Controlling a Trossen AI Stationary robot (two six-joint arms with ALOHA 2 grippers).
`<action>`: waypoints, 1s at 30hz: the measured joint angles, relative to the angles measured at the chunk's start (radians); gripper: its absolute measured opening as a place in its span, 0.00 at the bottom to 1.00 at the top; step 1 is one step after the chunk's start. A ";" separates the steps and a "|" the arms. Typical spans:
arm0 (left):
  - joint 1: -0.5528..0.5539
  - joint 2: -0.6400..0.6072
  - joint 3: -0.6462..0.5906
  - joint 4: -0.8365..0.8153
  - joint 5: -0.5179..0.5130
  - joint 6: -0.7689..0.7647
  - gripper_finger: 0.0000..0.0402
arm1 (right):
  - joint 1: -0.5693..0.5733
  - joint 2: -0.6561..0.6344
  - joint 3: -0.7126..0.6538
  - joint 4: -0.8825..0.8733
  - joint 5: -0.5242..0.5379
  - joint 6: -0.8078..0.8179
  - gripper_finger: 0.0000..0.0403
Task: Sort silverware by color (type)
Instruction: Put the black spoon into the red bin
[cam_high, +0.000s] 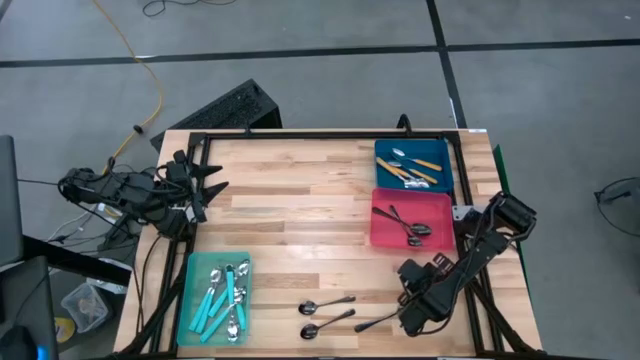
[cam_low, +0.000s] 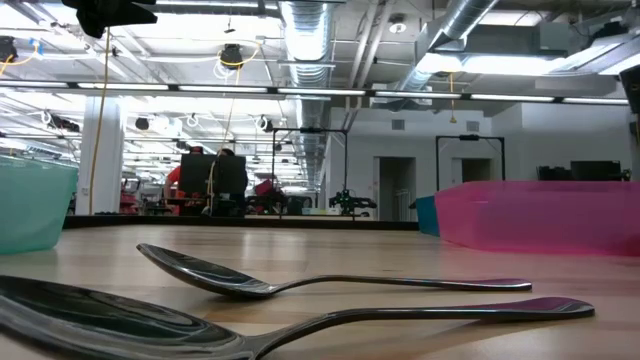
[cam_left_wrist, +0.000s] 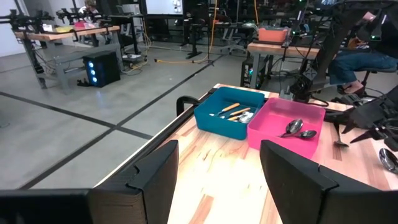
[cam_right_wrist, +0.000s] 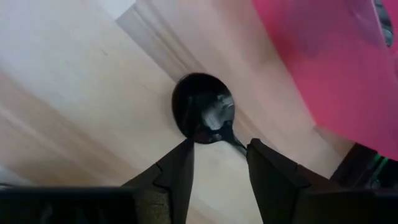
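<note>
Right gripper (cam_high: 412, 318) sits low at the table's (cam_high: 300, 200) near edge, fingers closing on a dark spoon (cam_right_wrist: 205, 118), with the pink tray (cam_high: 412, 219) just beside. Two more dark spoons (cam_high: 327, 302) lie loose nearby; teal ones fill the teal tray (cam_high: 217, 295), orange ones the blue tray (cam_high: 412, 164). The low view misses the right gripper. Left gripper (cam_left_wrist: 217, 180) is parked at the far left corner, fingers apart.
</note>
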 joint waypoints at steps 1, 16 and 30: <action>0.000 0.000 0.000 0.000 0.000 0.000 0.53 | 0.003 0.000 0.000 0.002 0.000 0.000 0.41; 0.000 0.000 0.000 0.000 0.000 0.000 0.53 | 0.131 -0.136 0.000 -0.069 0.120 -0.116 0.38; 0.000 0.000 0.000 0.003 0.000 -0.001 0.53 | 0.143 -0.510 -0.362 0.304 -0.038 -0.117 0.38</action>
